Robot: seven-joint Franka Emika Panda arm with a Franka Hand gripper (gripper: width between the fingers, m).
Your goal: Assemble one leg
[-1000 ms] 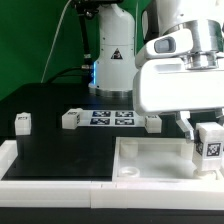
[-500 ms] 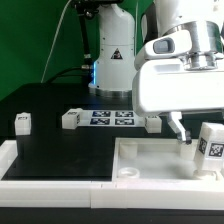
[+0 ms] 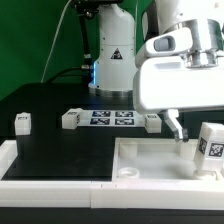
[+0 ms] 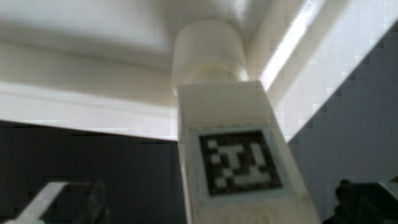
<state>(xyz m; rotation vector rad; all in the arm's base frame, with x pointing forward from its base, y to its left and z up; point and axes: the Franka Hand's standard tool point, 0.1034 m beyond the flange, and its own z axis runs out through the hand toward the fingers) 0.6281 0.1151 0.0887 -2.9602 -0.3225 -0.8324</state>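
White plastic makes up nearly every part here, set on a black counter. Furthest toward the exterior view's left, a loose leg stands alone on the counter, well apart from the others. A second loose leg sits just beside the near end of the marker board, which lies flat with its tags facing up. A third loose leg sits just beside the board's other end. In front of this row lies the large tray-like part, its recess open upward, with a round socket showing in the corner nearest the middle of the picture. Above the tray's right half hangs the arm's boxy white wrist housing. One dark finger reaches down from it, ending just above the tray's far rim. The fourth leg stands inside the tray toward the exterior view's right, slightly tilted, with its black-and-white tag facing the camera. Whether its lower end sits in a socket cannot be told. In the wrist view this leg runs up the middle of the picture, tag in plain sight. The end effector is spread wide around it, with a fingertip well clear of the leg on each side and neither touching it.
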